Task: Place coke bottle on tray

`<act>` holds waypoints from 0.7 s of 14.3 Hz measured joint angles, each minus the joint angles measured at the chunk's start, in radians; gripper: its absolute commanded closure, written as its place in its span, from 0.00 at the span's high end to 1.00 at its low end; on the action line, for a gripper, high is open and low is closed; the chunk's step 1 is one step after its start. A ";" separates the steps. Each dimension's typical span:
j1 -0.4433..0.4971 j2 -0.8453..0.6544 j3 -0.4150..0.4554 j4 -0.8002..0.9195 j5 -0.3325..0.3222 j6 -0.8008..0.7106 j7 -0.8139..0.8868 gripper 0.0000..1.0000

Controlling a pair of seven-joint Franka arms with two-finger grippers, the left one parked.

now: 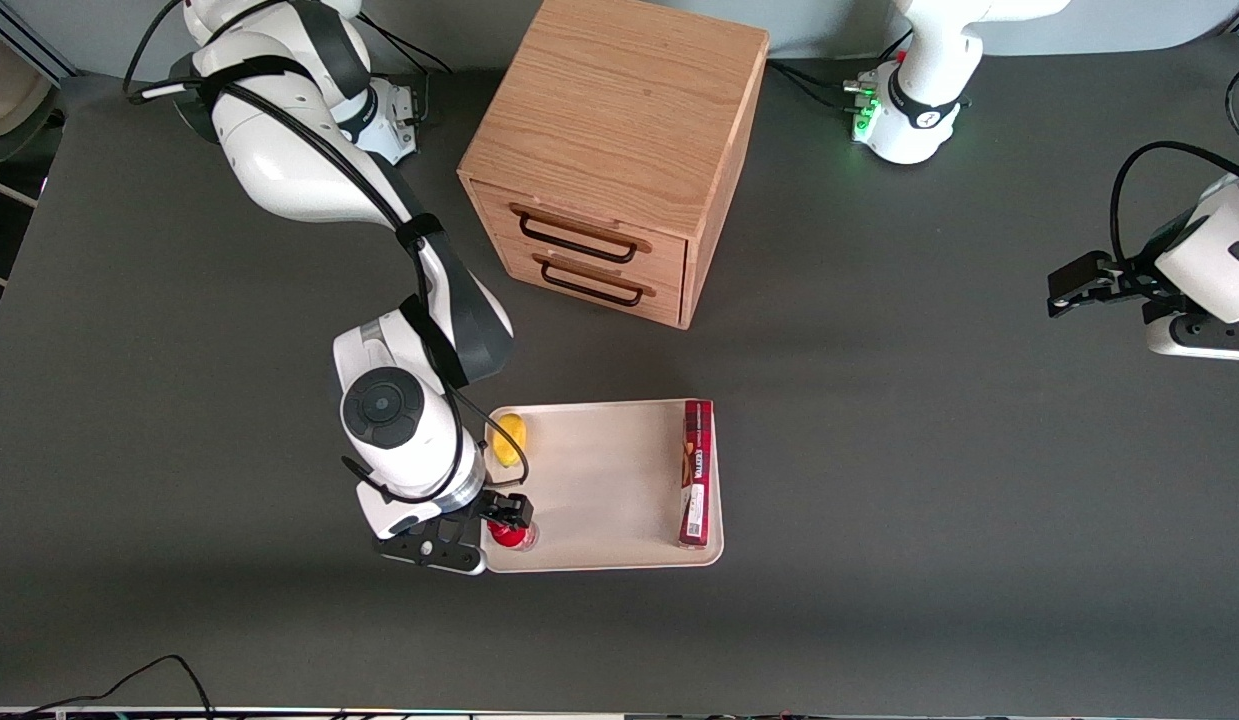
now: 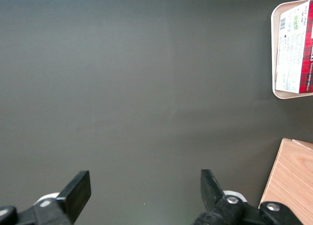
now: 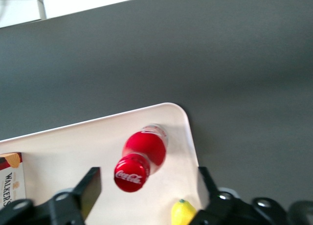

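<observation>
Spread wide and holding nothing, the claw point(image 3: 146, 186) hangs directly above the small slim red coke bottle point(image 3: 141, 159), which stands upright in a corner of the flat cream-beige tray point(image 3: 73, 142), beside a yellow lemon point(image 3: 182, 213), on the dark grey counter point(image 1: 879, 450).

One coke bottle point(image 3: 142, 156), one tray point(image 1: 599, 480), one lemon point(image 1: 509, 436), one box point(image 1: 696, 472)

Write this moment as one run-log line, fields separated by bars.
small red coke bottle: upright on cream-beige tray | gripper: open, above bottle, not touching
</observation>
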 measured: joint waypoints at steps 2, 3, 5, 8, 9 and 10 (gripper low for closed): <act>-0.027 -0.035 0.005 -0.009 0.000 -0.080 -0.021 1.00; -0.057 -0.071 0.024 -0.029 0.001 -0.118 -0.051 1.00; -0.144 -0.186 0.075 -0.134 0.002 -0.156 -0.097 1.00; -0.313 -0.414 0.175 -0.373 0.004 -0.177 -0.169 1.00; -0.369 -0.483 0.208 -0.449 0.004 -0.178 -0.180 1.00; -0.415 -0.546 0.231 -0.519 0.004 -0.178 -0.192 1.00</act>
